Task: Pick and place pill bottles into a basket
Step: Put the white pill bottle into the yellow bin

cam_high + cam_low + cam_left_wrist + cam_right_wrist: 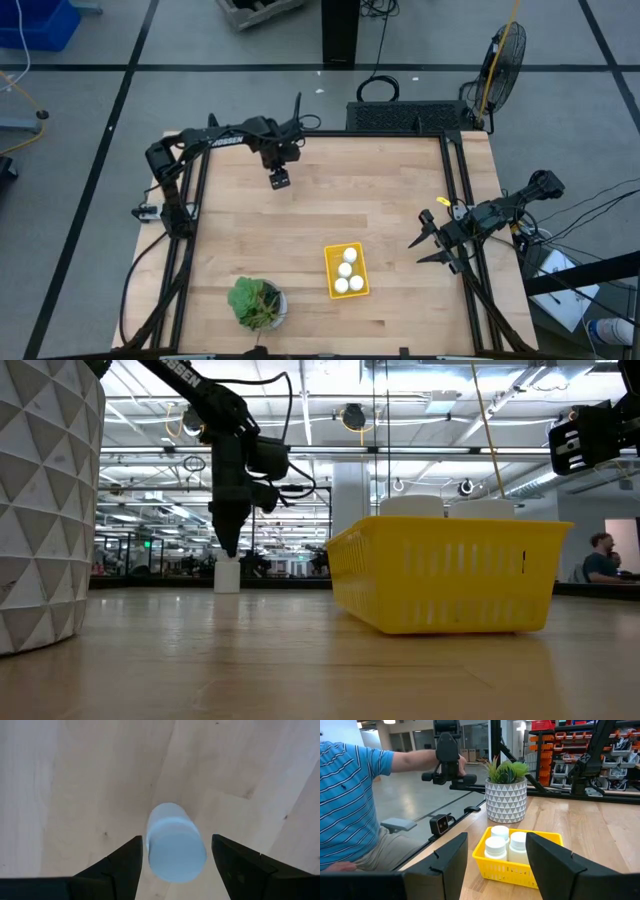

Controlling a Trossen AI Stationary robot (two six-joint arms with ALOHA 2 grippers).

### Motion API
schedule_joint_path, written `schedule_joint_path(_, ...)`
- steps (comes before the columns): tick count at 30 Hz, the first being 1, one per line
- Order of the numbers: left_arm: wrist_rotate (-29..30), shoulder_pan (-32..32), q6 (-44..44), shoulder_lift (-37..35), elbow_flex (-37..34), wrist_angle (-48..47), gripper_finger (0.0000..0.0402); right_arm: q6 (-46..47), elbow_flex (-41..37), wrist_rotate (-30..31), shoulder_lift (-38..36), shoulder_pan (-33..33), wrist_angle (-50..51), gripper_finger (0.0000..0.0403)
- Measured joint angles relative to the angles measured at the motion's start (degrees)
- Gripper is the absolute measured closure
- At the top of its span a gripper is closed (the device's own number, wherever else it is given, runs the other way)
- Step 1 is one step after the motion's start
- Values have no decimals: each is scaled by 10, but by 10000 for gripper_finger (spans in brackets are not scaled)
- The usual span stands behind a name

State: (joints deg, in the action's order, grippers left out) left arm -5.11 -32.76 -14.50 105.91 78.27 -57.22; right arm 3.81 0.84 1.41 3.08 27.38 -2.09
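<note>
We're over the far side of the table (300,215) now, where the left gripper (174,857) hangs straight down around the last loose pill bottle (175,842). In the left wrist view its two fingers (127,862) stand either side of the white cap with a sliver of wood showing on each side, so the jaws are parted and not yet pressing. From the low view that bottle stands upright on the wood, the dark arm coming down right on top of it.

Near the front edge we see the yellow basket (347,272), with four bottles (348,270) already standing inside (white caps poking just above the rim in the low view). The potted plant (256,303) sits beside it.

The right gripper (428,243) waits off at the table's right edge, well apart from the basket, jaws partly spread and holding nothing. A person in a striped blue shirt (350,795) sits beyond the table.
</note>
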Motion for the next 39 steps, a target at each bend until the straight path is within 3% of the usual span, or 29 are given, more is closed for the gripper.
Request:
schedule_joint_path(10,-4,-3,1,0,-43,23,158,0,0,0,0,0,0,209)
schedule_joint_path(39,-9,-4,6,0,-21,23,158,0,0,0,0,0,0,209)
